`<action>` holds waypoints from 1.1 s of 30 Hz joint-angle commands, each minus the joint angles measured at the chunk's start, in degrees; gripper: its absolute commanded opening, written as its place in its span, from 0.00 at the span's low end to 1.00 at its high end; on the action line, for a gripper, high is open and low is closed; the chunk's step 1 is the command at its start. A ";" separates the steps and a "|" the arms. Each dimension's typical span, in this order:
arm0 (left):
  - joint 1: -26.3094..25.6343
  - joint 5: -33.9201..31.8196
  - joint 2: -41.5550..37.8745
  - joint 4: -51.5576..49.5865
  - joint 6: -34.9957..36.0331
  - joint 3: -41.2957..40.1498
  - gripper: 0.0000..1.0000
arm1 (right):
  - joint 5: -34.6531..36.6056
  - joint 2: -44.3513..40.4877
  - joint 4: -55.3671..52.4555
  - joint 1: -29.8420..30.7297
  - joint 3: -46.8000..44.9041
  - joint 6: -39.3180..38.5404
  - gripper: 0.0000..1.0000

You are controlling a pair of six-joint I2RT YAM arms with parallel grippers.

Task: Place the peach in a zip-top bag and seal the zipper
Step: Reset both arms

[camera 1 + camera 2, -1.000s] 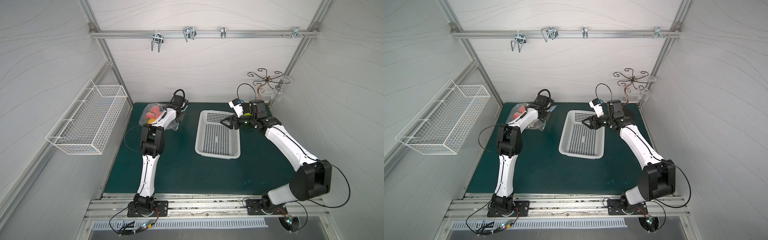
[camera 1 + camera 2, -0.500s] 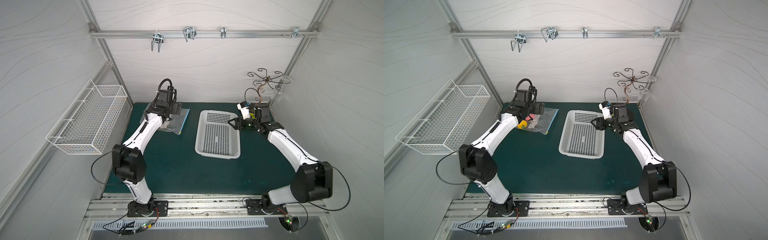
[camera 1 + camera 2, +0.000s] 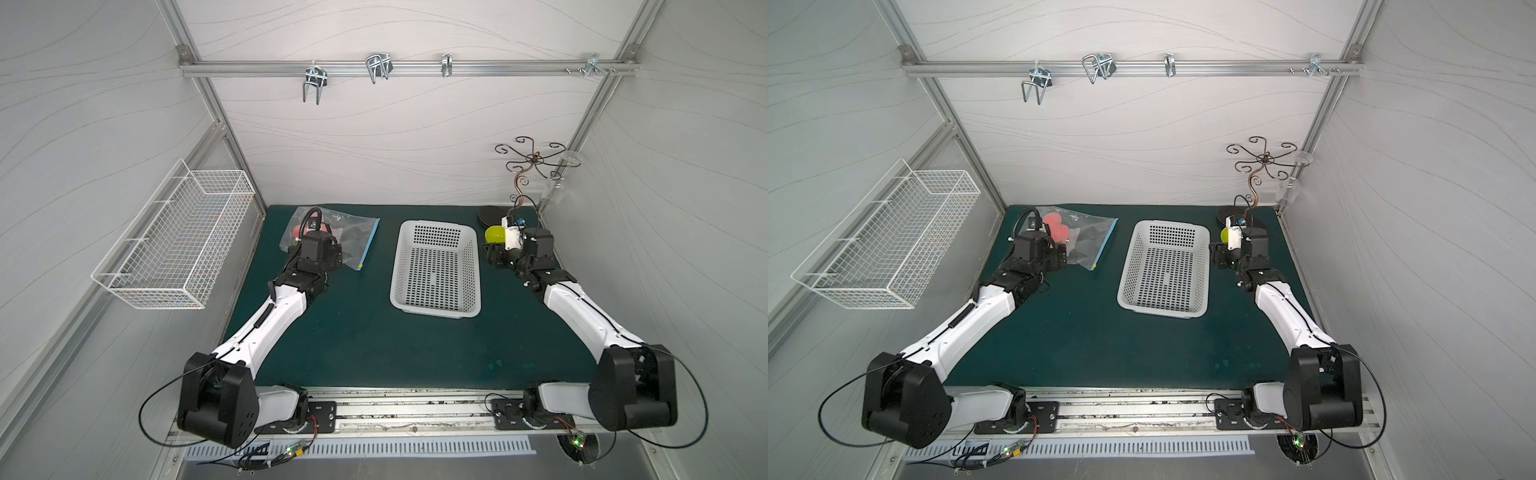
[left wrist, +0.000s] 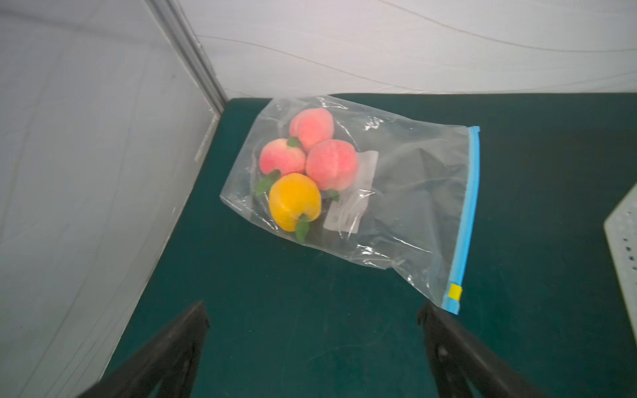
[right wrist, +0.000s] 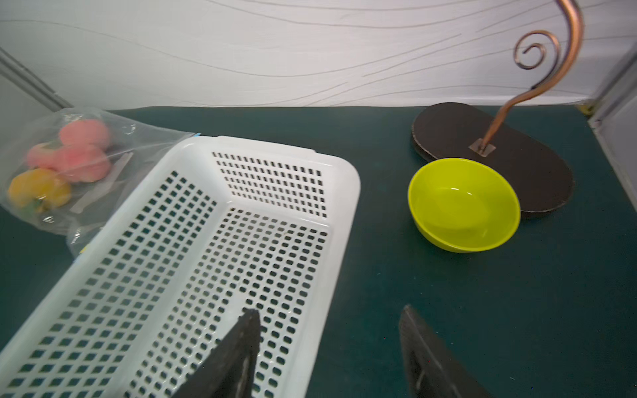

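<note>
Left claw (image 4: 312,310): jaws wide apart, holding nothing. Bag (image 4: 413,193) lies flat just ahead of it, with three pink peaches (image 4: 331,163) and a yellow fruit (image 4: 294,201) inside. Zipper (image 4: 468,206) end near one fingertip. Right claw (image 5: 330,312): jaws apart, empty, beside basket (image 5: 286,151).

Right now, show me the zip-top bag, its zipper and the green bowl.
zip-top bag (image 4: 413,186): left wrist view, clear middle panel.
zipper (image 4: 469,206): left wrist view, middle of blue strip.
green bowl (image 5: 463,203): right wrist view, inside bottom.
</note>
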 commanded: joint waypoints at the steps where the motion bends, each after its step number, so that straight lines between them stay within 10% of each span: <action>1: 0.15 -8.30 -3.20 10.42 -2.00 -4.90 0.98 | 5.37 -1.34 6.44 -1.00 -3.39 0.45 0.66; 12: 2.78 -13.18 -8.26 24.00 -0.56 -22.07 0.99 | 10.24 -0.92 17.99 -2.52 -14.12 -3.43 0.69; 33: 15.53 21.06 5.69 58.48 1.89 -33.14 1.00 | 4.19 0.19 27.60 -7.84 -19.76 -2.51 0.69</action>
